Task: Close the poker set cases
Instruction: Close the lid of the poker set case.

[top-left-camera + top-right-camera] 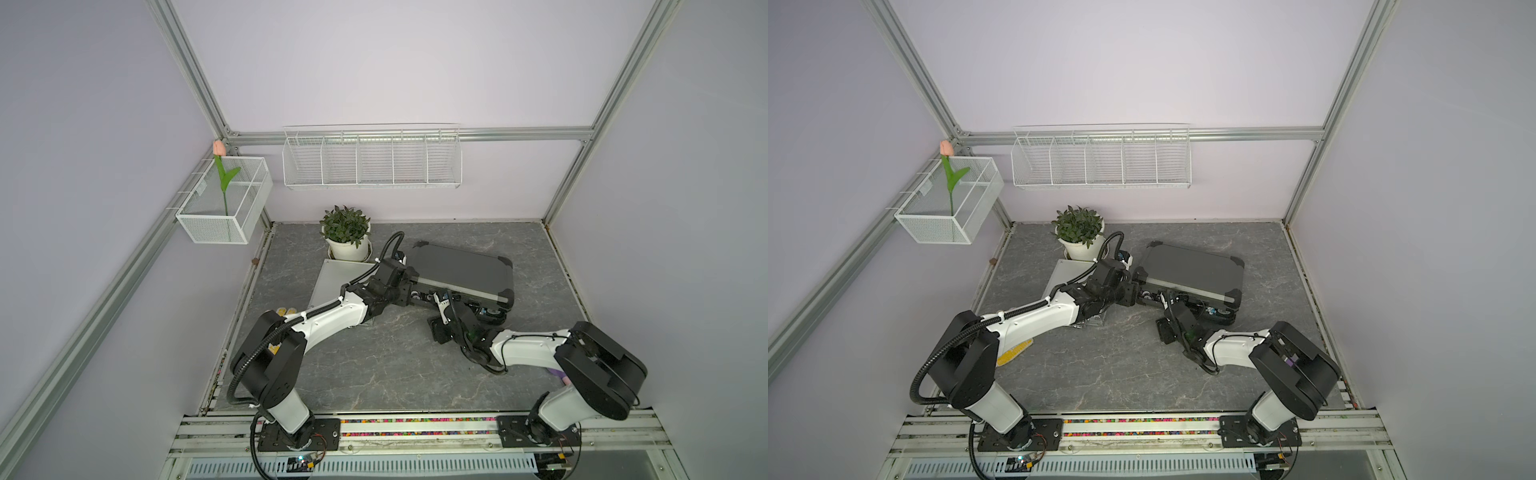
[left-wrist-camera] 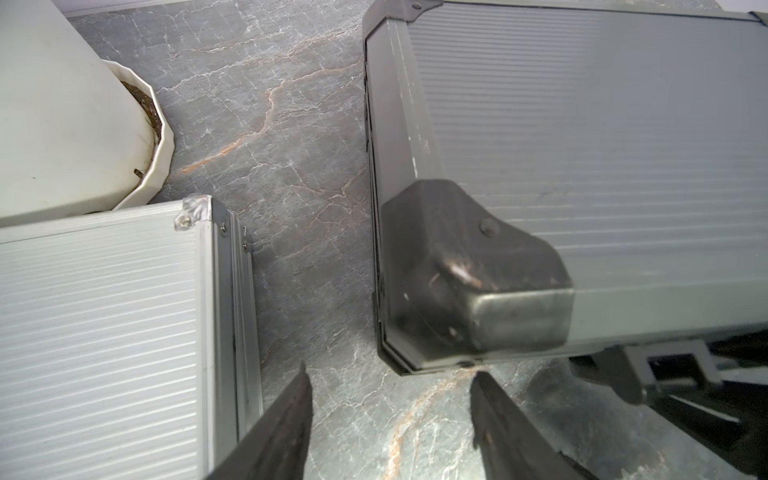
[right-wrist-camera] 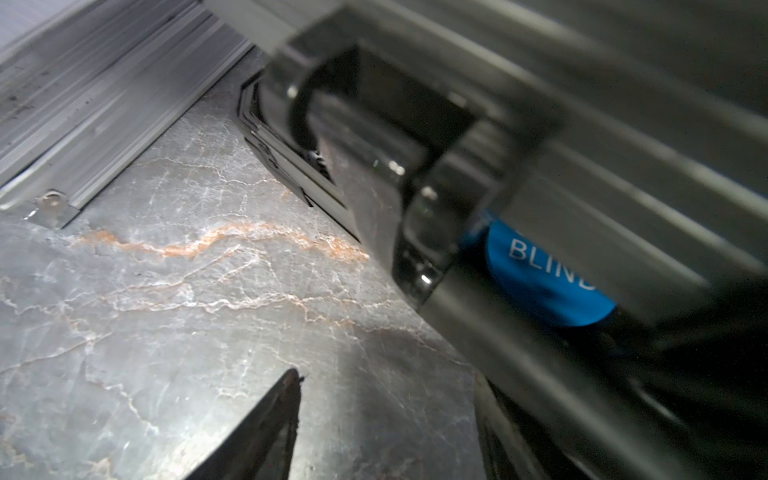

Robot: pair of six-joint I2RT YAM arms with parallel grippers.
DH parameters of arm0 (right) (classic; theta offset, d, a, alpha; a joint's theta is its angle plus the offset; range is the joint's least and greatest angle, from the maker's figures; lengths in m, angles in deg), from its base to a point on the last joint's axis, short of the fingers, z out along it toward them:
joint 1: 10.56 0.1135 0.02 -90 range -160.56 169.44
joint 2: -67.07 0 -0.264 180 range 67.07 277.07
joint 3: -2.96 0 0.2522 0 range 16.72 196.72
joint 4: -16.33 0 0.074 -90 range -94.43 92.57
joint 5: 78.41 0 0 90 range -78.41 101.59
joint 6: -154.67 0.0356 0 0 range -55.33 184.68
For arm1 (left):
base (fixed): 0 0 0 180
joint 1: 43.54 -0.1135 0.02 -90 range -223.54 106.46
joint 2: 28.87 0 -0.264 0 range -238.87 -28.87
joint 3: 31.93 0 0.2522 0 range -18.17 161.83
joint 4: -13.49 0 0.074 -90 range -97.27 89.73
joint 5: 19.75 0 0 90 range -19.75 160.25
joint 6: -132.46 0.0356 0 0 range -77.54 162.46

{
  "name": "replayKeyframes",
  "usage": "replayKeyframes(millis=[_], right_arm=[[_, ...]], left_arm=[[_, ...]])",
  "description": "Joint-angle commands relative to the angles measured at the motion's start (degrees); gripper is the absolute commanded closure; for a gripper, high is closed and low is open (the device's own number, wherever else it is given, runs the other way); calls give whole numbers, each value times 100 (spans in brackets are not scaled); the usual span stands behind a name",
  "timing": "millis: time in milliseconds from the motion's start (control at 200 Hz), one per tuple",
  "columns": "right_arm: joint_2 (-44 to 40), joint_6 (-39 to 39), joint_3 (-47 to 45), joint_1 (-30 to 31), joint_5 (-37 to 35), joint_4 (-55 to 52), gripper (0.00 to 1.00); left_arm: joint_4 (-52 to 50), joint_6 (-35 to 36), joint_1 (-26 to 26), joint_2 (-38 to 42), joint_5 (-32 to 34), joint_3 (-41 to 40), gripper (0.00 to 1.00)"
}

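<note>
Read the table (image 1: 374, 365) as a dial in a top view, with 6 o'clock at the edge where the 2 arms are mounted. Near 8 o'clock a yellow object (image 1: 1015, 352) lies partly hidden under the left arm.

The right gripper (image 3: 386, 378) sits just past centre, toward 3 to 4 o'clock, at the near edge of the dark-grey case (image 1: 461, 268). Its 2 fingers stand apart with only bare table between them and nothing held. Whether the finger beside the case touches it cannot be told through the blur.

The left gripper (image 2: 390, 374) is close to 12 o'clock of centre. Its fingers are spread and empty, pointing at the black corner (image 2: 457, 266) of that case, just short of it.

The dark-grey case fills the 1 o'clock area. Its lid is tilted low over the base but not shut. The gap along its near edge shows a blue chip (image 3: 544, 282) marked "BLIND".

The silver case (image 1: 336, 278) lies flat at 11 o'clock with its lid down, partly under the left arm. It sits beside the dark-grey one with a strip of table between them.

Behind the silver case, touching its far edge, stands a potted plant (image 1: 345, 226).

Beyond 12 o'clock a wire basket (image 1: 372, 162) hangs on the back wall. At 10 o'clock a mesh basket (image 1: 224, 203) on the side frame holds a tulip (image 1: 219, 147).
</note>
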Motion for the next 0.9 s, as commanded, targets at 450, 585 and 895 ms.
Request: replayKeyframes(millis=[450, 585, 895], right_arm=[[-150, -136, 225, -175, -307, -191, 30], [-155, -153, 233, -181, -306, -195, 30], [-196, -188, 264, -179, -342, -310, 29]], left_arm=[[544, 137, -3, -652, 10, -27, 37], [901, 247, 8, -728, 88, -179, 37], [1500, 464, 100, -649, 152, -741, 37]])
